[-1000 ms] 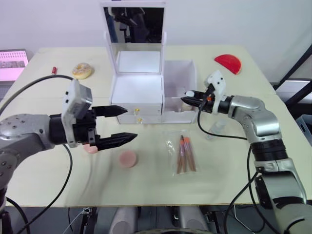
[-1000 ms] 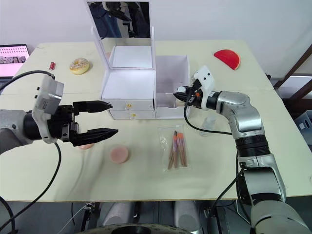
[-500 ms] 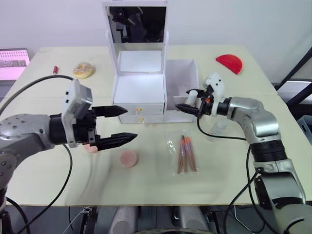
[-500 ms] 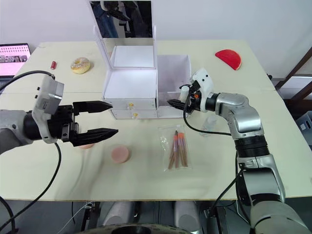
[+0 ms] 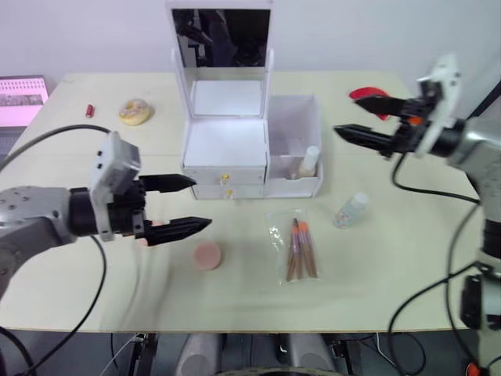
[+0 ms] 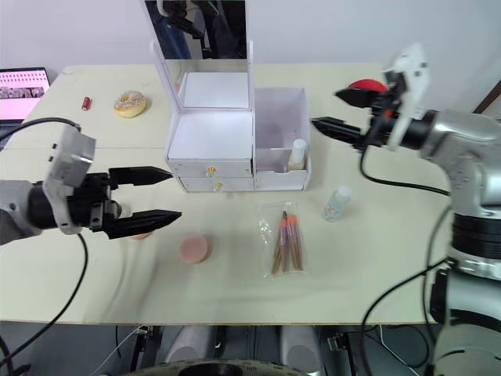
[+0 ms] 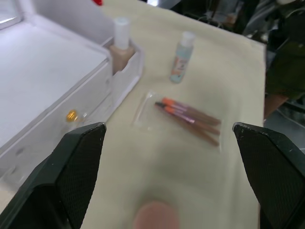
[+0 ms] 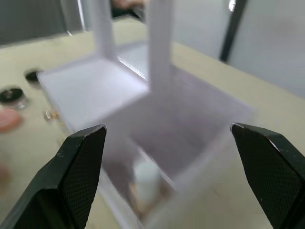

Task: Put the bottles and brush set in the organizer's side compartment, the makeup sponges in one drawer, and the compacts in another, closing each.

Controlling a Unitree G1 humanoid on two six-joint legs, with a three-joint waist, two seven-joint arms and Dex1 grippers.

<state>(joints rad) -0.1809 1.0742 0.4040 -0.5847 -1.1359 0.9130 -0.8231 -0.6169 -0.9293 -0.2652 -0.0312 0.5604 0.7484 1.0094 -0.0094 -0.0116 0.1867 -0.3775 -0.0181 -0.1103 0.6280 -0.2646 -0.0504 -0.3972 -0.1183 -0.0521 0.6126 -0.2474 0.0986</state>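
Observation:
The white organizer [image 5: 225, 145] stands mid-table with its mirror lid up and both drawers shut. In its side compartment [image 5: 291, 129] one beige bottle [image 5: 311, 160] stands upright. A small clear bottle [image 5: 350, 210] lies on the table to the right of it. The bagged brush set [image 5: 297, 249] lies in front. A round pink sponge [image 5: 207, 255] sits near my open left gripper [image 5: 202, 202], which half hides a second pink sponge [image 5: 145, 235]. My right gripper [image 5: 345, 113] hovers open and empty, up and to the right of the compartment. I cannot tell which items are compacts.
A red half-round piece [image 5: 362, 92] lies at the back right, partly behind my right fingers. A doughnut-shaped item [image 5: 134, 112] and a small red stick [image 5: 90, 110] lie at the back left, and a screen [image 5: 20, 92] sits at the far left edge.
My right gripper opened, left the beige bottle standing in the side compartment, and drew back up and to the right. The left arm shifted slightly left.

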